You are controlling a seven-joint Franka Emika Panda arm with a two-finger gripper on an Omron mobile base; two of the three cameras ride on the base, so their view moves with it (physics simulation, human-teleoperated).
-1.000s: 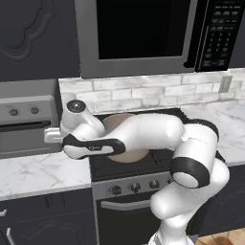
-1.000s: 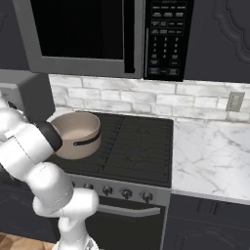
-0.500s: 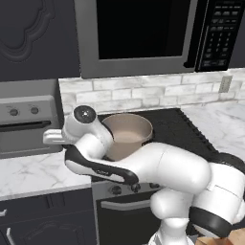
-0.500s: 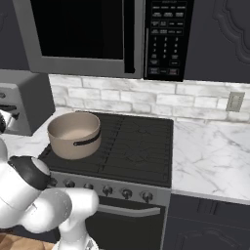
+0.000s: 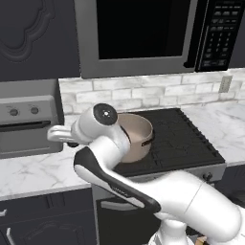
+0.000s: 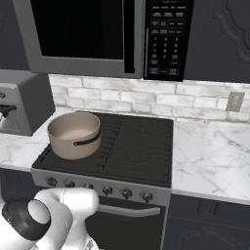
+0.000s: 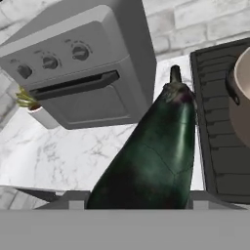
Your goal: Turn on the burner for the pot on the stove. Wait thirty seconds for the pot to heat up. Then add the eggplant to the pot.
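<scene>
Now pincer grips eggplant (image 7: pixel 156 151) at frame centre; add-to-pot step; next, carry right over pot (image 7: pixel 241 97), release.

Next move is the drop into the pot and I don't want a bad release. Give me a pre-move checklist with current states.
1. Wide tan-beige pot sits on the black grated stove: ok, on the front left grate.
2. Pot empty: ok, the pale inside is bare.
3. Burner lit: cannot tell, no flame shows and the knobs are too small to read.
4. Glossy near-black eggplant gripped: ok as far as it shows, though the contact is hidden.
5. Eggplant above the pot: not ok, it hangs over the white marble counter, left of the stove.
6. Clearance from the grey three-knob toaster oven: cannot tell, it looks close.
</scene>
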